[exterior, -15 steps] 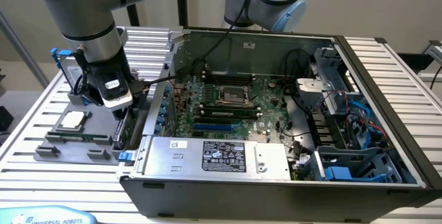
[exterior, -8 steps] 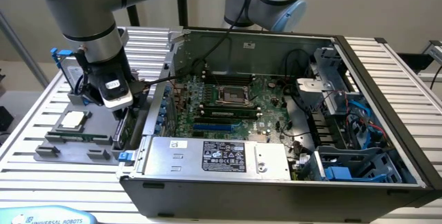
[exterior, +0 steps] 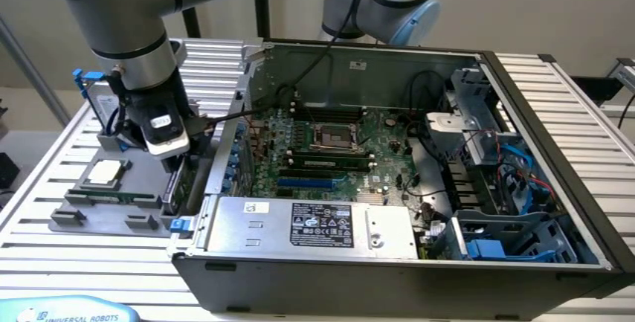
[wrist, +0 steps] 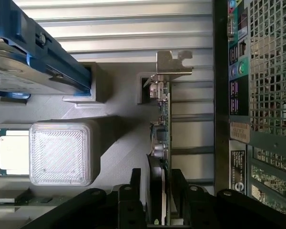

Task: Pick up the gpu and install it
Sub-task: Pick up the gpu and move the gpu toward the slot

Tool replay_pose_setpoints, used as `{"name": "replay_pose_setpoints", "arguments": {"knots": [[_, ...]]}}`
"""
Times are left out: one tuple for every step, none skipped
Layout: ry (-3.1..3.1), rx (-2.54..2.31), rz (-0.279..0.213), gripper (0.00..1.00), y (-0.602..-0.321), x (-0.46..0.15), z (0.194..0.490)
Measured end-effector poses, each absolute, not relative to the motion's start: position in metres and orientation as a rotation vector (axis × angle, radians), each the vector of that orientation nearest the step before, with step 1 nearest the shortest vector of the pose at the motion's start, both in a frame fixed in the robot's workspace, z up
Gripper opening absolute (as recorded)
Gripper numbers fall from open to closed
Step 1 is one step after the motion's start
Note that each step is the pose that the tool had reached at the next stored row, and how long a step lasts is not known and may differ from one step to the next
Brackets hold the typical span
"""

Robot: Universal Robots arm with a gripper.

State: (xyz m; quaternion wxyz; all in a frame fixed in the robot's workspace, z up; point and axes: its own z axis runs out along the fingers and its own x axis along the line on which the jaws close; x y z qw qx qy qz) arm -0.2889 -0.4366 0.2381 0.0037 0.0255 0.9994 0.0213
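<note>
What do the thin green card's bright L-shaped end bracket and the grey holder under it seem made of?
The end bracket: probably bare sheet metal; shiny, thin, bent tabs. The grey holder: likely matt plastic; dull, even, blocky shapes.

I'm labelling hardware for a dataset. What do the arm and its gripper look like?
The arm is silver-grey tubing with pale blue joint caps. A black cable runs from the wrist. The gripper has a black-and-white body and two black fingers.

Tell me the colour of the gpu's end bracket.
Silver, bare metal. The bracket on the gpu shows best in the wrist view.
</note>
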Motion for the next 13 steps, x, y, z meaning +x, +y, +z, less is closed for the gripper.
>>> {"name": "replay_pose_setpoints", "arguments": {"knots": [[3.132, 0.083, 0.067, 0.33, -0.4366, -0.2889, 0.2380], [3.132, 0.085, 0.067, 0.33, -0.4366, -0.2889, 0.2379], [3.132, 0.087, 0.067, 0.33, -0.4366, -0.2889, 0.2378], [3.132, 0.088, 0.067, 0.33, -0.4366, -0.2889, 0.2377], [3.132, 0.090, 0.067, 0.33, -0.4366, -0.2889, 0.2375], [3.132, 0.092, 0.067, 0.33, -0.4366, -0.2889, 0.2374], [3.132, 0.093, 0.067, 0.33, -0.4366, -0.2889, 0.2373], [3.132, 0.094, 0.067, 0.33, -0.4366, -0.2889, 0.2371], [3.132, 0.094, 0.067, 0.31, -0.4366, -0.2889, 0.2371], [3.132, 0.094, 0.066, 0.26, -0.4366, -0.2889, 0.2371], [3.132, 0.095, 0.067, 0.26, -0.4366, -0.2889, 0.2370], [3.132, 0.095, 0.067, 0.26, -0.4366, -0.2889, 0.2370], [3.132, 0.095, 0.067, 0.26, -0.4366, -0.2889, 0.2369]]}}
